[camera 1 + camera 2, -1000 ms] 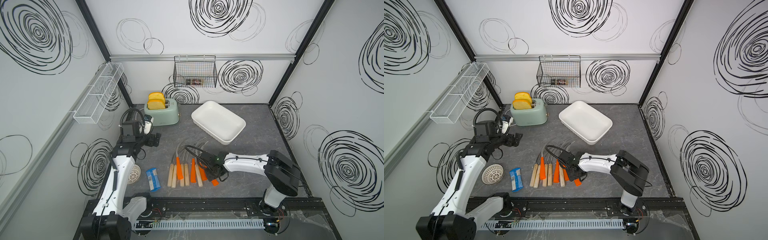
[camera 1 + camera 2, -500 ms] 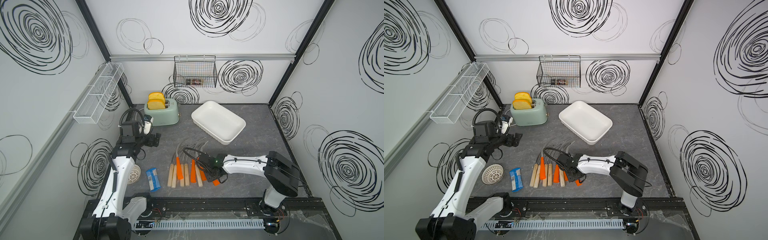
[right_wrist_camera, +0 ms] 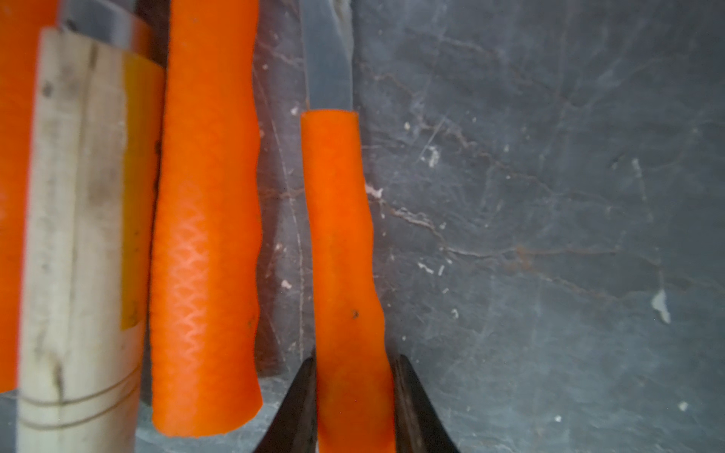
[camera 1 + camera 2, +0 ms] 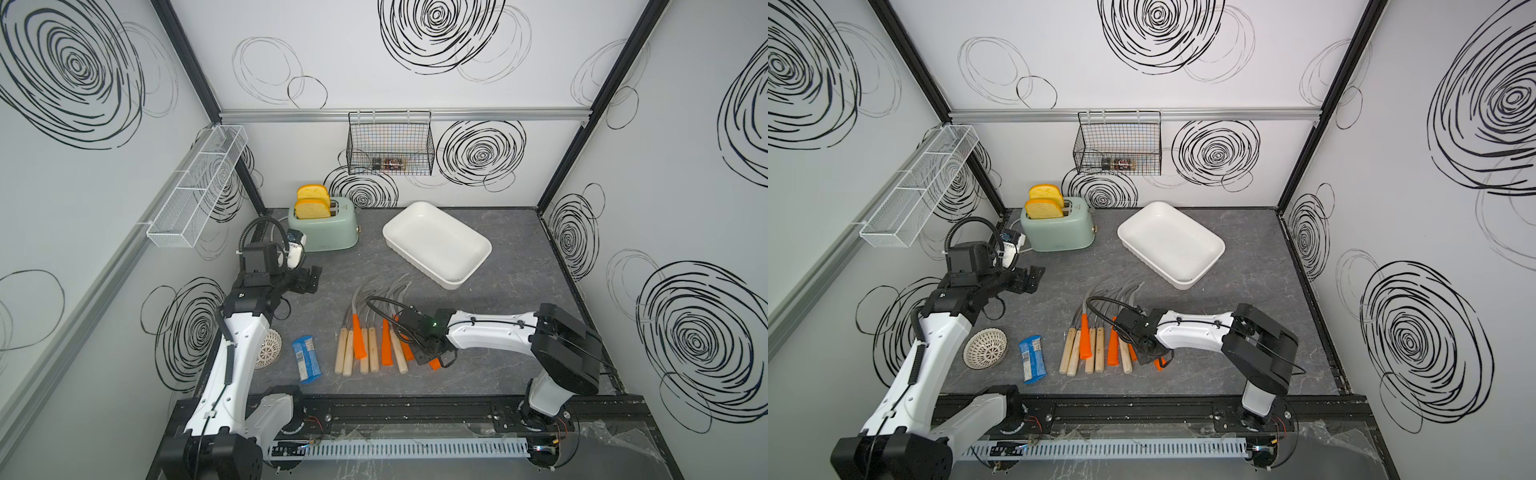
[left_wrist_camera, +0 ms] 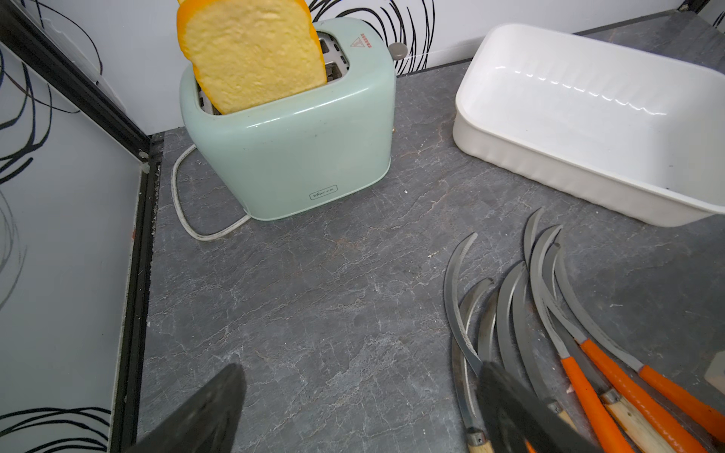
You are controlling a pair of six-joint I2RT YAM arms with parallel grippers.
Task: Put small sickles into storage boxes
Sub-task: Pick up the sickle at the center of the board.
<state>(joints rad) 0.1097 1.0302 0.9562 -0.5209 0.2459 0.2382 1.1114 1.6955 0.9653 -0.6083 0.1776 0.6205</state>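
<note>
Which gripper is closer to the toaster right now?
Left. The left gripper hovers open in front of the toaster; the right gripper is farther off, shut on an orange sickle.

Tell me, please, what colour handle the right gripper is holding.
Orange; the handle, in the right gripper, shows best in the right wrist view.

readable text: none in full | toaster (image 5: 290,129): small framed badge (image 5: 323,193) low on its front, characters too small to read | toaster top: red warning triangle (image 5: 357,42) with short red bars beside it | blue packet (image 4: 306,358): white label print, unreadable | jars (image 4: 1119,163) in wire basket (image 4: 1142,129): labels unreadable
</note>
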